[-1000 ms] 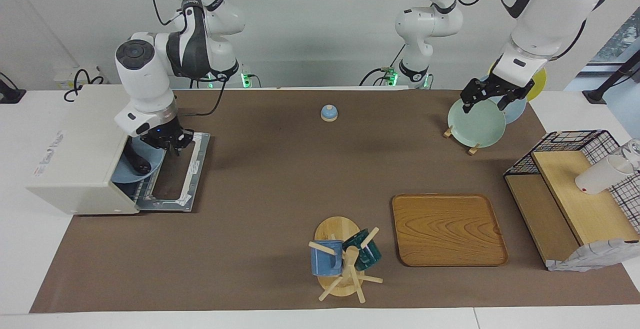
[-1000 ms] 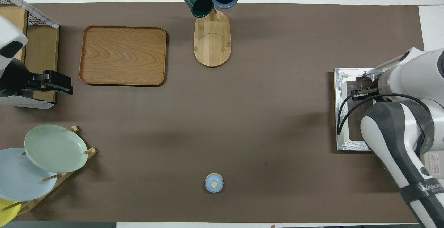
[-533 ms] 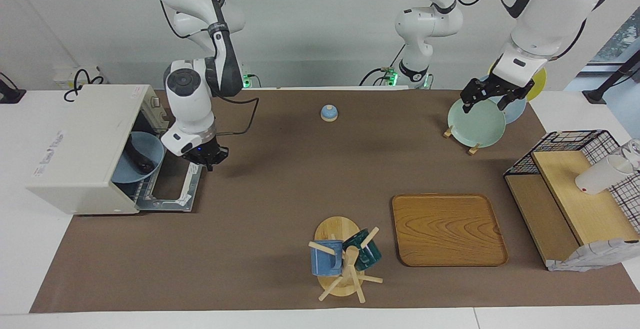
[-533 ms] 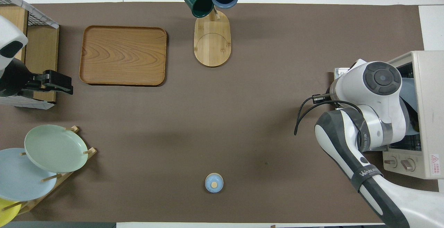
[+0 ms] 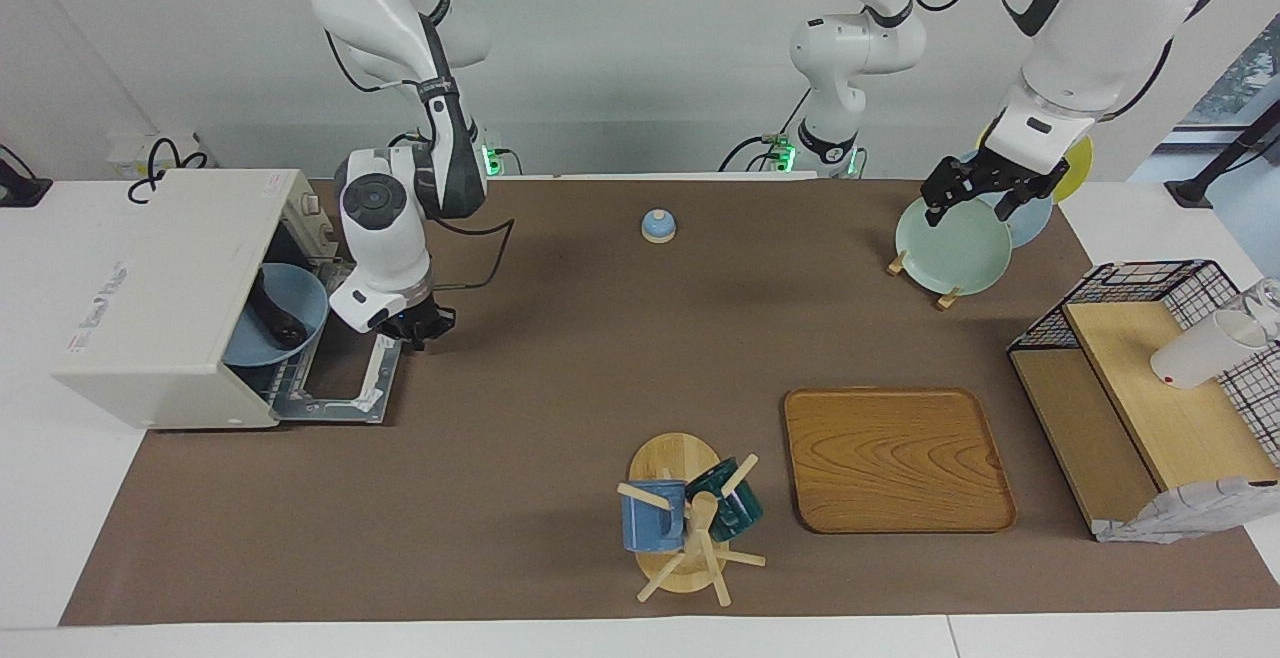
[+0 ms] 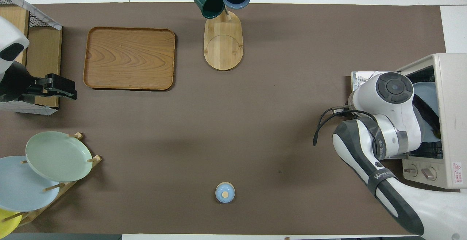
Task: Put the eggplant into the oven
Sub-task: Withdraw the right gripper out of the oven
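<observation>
The cream-white oven (image 5: 160, 288) (image 6: 452, 116) stands at the right arm's end of the table, its door (image 5: 345, 383) dropped open. Inside, the dark eggplant (image 5: 270, 313) (image 6: 430, 117) lies on a blue plate (image 5: 303, 300) (image 6: 426, 91) on the rack. My right gripper (image 5: 415, 330) is shut and empty, just above the door's outer edge; in the overhead view its own wrist hides it. My left gripper (image 5: 970, 210) (image 6: 69, 88) waits open in the air by the plate rack.
A plate rack holds a green plate (image 5: 950, 248) and others. A small blue lid (image 5: 658, 226) sits near the robots. A wooden tray (image 5: 895, 458), a mug tree (image 5: 690, 523) and a wire-and-wood shelf (image 5: 1140, 388) with a white cup (image 5: 1200, 350) stand farther out.
My right gripper has drawn back from the oven's mouth to the door's outer edge and closed fully. The eggplant stays on the blue plate inside. The left arm has not moved.
</observation>
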{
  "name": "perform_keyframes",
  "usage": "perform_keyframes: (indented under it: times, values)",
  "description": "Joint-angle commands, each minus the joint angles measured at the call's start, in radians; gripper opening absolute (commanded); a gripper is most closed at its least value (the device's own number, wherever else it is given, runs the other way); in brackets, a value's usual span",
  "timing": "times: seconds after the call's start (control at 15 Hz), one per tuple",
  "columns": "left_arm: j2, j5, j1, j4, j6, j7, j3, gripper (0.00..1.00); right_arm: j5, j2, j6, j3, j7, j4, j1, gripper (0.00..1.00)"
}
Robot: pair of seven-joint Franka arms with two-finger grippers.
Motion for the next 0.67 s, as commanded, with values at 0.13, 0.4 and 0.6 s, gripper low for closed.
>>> perform_keyframes:
  times: [0.13, 0.4, 0.6]
  values:
    - [-0.003, 0.023, -0.004, 0.014, -0.016, 0.002, 0.004, 1.00, -0.085, -0.009, 0.008, 0.007, -0.009, -0.012, -0.025, 0.00]
    - [-0.003, 0.023, -0.004, 0.014, -0.016, 0.002, 0.004, 1.00, -0.179, -0.035, -0.085, 0.001, -0.088, 0.041, -0.037, 0.00]
    - [-0.002, 0.023, -0.004, 0.014, -0.016, 0.002, 0.004, 1.00, -0.171, -0.043, -0.222, 0.002, -0.250, 0.165, -0.109, 0.00]
